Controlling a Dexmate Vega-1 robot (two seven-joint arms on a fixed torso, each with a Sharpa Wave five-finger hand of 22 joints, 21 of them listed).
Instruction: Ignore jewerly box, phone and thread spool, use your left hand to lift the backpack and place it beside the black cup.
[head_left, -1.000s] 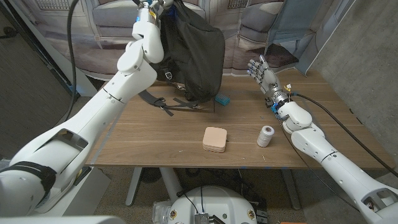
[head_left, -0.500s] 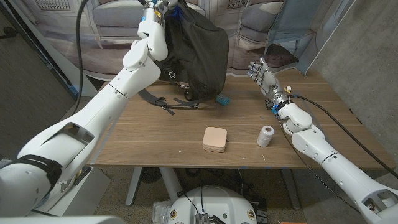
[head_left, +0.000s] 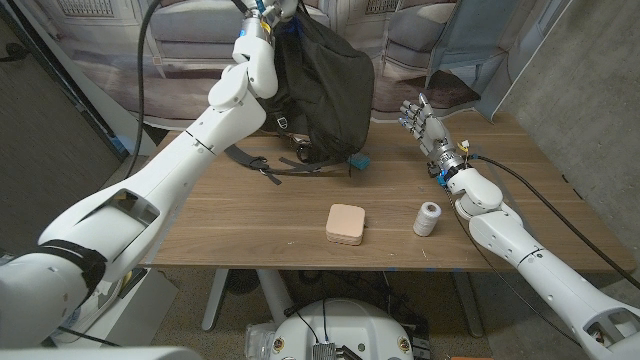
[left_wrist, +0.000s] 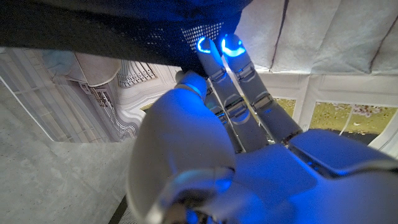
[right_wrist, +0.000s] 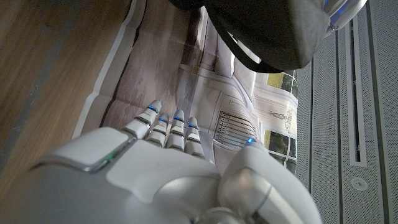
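The black backpack (head_left: 322, 92) hangs upright over the table's far middle, held at its top by my left hand (head_left: 266, 10) at the picture's upper edge. Its straps (head_left: 272, 166) trail on the wood; whether its bottom touches the table I cannot tell. In the left wrist view my fingers (left_wrist: 231, 70) press into the black mesh fabric (left_wrist: 112, 25). My right hand (head_left: 424, 122) stands open at the back right of the table, fingers spread and holding nothing. The right wrist view shows that hand (right_wrist: 168, 168) with the backpack (right_wrist: 267, 31) beyond it.
A teal phone (head_left: 359, 160) lies just under the backpack's right lower corner. The beige jewelry box (head_left: 346, 224) sits near the front middle, and the white thread spool (head_left: 428, 218) stands to its right. Bare wood (head_left: 220, 225) lies front left.
My left hand has carried the backpack a little to the right; the bag now hangs closer to the phone. The right hand has stayed in place.
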